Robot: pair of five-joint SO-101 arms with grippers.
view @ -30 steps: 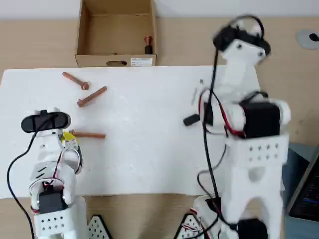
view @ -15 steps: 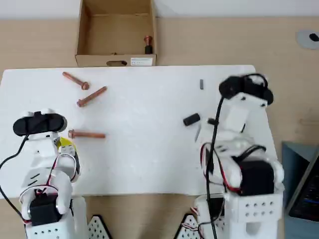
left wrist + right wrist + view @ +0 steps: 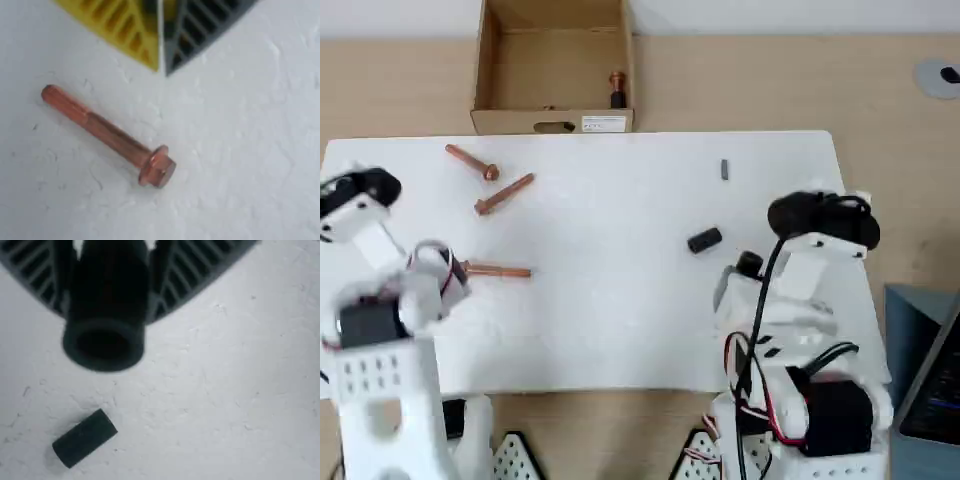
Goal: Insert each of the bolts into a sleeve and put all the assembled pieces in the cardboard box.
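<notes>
Three copper bolts lie on the left of the white mat (image 3: 620, 330): one (image 3: 472, 161) farthest back, one (image 3: 504, 194) beside it, one (image 3: 495, 270) nearer. My left gripper (image 3: 162, 69) hovers shut and empty just beside that nearest bolt (image 3: 107, 135), its yellow and black fingers meeting at the tips. My right gripper (image 3: 107, 290) is shut on a black sleeve (image 3: 104, 335), seen from above as a dark sleeve (image 3: 748, 263). A second sleeve (image 3: 704, 240) lies loose on the mat close by (image 3: 84, 438). The cardboard box (image 3: 480, 70) holds one assembled piece (image 3: 616, 88).
A small dark piece (image 3: 724, 169) lies at the back right of the mat. The box stands on the wooden table behind the mat's far edge. A dark object (image 3: 930, 390) sits off the mat at the right.
The right arm has drawn back from the far side toward the near edge, carrying the sleeve. The left arm has swung to the left, still beside the nearest bolt.
</notes>
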